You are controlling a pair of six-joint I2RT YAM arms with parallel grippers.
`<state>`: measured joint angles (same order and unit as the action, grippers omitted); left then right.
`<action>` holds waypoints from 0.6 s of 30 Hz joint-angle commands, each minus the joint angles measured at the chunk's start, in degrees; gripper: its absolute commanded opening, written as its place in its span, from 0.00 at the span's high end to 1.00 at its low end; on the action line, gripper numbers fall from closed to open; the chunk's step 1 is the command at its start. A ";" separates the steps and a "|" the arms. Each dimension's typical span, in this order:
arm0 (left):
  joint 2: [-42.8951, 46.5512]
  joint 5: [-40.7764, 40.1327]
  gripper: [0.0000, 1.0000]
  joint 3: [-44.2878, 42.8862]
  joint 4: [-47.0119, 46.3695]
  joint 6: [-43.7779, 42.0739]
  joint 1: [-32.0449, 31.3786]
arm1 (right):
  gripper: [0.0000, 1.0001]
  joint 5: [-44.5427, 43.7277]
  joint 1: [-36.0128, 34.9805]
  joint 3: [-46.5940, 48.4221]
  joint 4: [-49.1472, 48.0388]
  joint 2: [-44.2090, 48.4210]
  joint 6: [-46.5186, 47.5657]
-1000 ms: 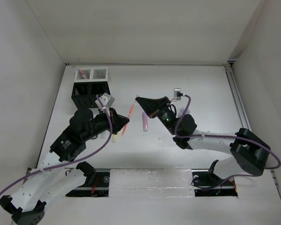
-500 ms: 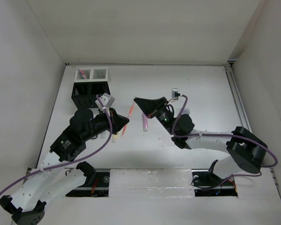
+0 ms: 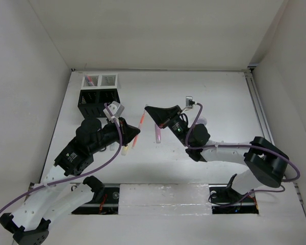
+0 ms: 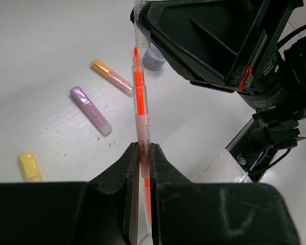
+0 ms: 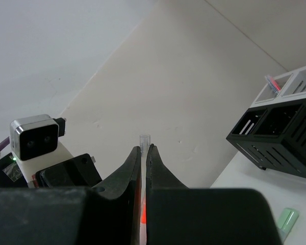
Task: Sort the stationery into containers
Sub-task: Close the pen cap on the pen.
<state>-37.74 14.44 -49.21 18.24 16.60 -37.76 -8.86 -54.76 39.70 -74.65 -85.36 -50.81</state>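
Observation:
My left gripper [image 4: 142,153] is shut on the lower barrel of a thin orange pen [image 4: 139,97], which points up and away from it. At the pen's bare tip, my right gripper [image 5: 144,148] is shut on a clear pen cap [image 5: 144,139]. In the top view the pen [image 3: 141,124] spans the gap between the left gripper [image 3: 136,133] and the right gripper [image 3: 146,108] above the middle of the table. The black container [image 3: 98,102] and the white container [image 3: 100,80] stand at the back left.
Loose on the table lie a purple marker [image 4: 90,110], an orange marker [image 4: 111,76], a yellow marker [image 4: 29,166] and a small round greyish piece [image 4: 154,60]. A green marker [image 5: 288,218] lies near the black container. A pink pen [image 3: 90,80] stands in the white container.
The right gripper has edged slightly left toward the pen's tip. The left arm and the pen have stayed put.

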 commanded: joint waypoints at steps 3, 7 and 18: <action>0.65 1.56 1.00 -0.54 -2.86 0.10 -0.12 | 1.00 -0.01 0.36 2.57 -28.88 -0.68 0.80; 0.65 1.56 1.00 -0.54 -2.86 0.10 -0.12 | 1.00 -0.01 0.89 2.57 -28.88 -0.68 0.27; 0.12 1.56 1.00 -0.54 -2.86 0.10 -0.12 | 1.00 1.13 1.50 2.48 -28.88 0.37 -0.26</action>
<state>-37.76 15.00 -49.21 18.17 16.58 -37.80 -8.69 -53.32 40.56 -74.52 -85.62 -50.87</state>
